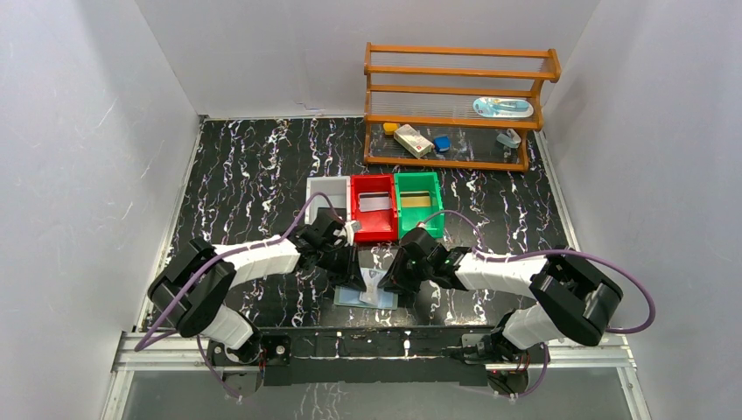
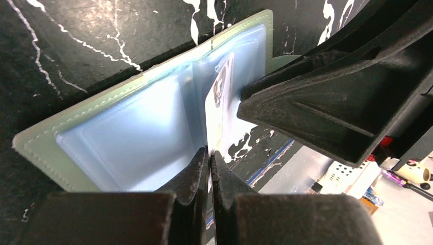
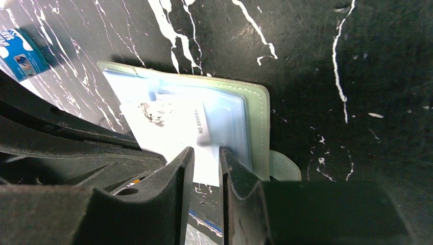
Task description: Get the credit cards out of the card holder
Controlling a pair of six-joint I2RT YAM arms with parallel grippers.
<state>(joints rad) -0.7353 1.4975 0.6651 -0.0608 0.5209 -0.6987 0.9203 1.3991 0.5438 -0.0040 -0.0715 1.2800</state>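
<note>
The grey-green card holder (image 1: 350, 299) lies open near the table's front edge, its clear bluish pockets (image 2: 133, 143) facing up. A pale printed card (image 2: 220, 109) stands raised from the middle fold; in the right wrist view it (image 3: 168, 120) shows "NO 888888". My left gripper (image 2: 210, 151) is shut on this card's lower edge. My right gripper (image 3: 206, 151) is at the card's other face, its jaws a narrow gap apart, one fingertip (image 2: 245, 99) against the pocket. In the top view the left gripper (image 1: 356, 262) and the right gripper (image 1: 394, 278) meet over the holder.
White (image 1: 317, 194), red (image 1: 355, 210) and green (image 1: 437, 206) bins stand behind the holder. A silver-grey card (image 1: 374, 203) lies in the red one, a gold card (image 1: 417, 200) in the green one. A wooden shelf (image 1: 455, 77) with small items is at the back right.
</note>
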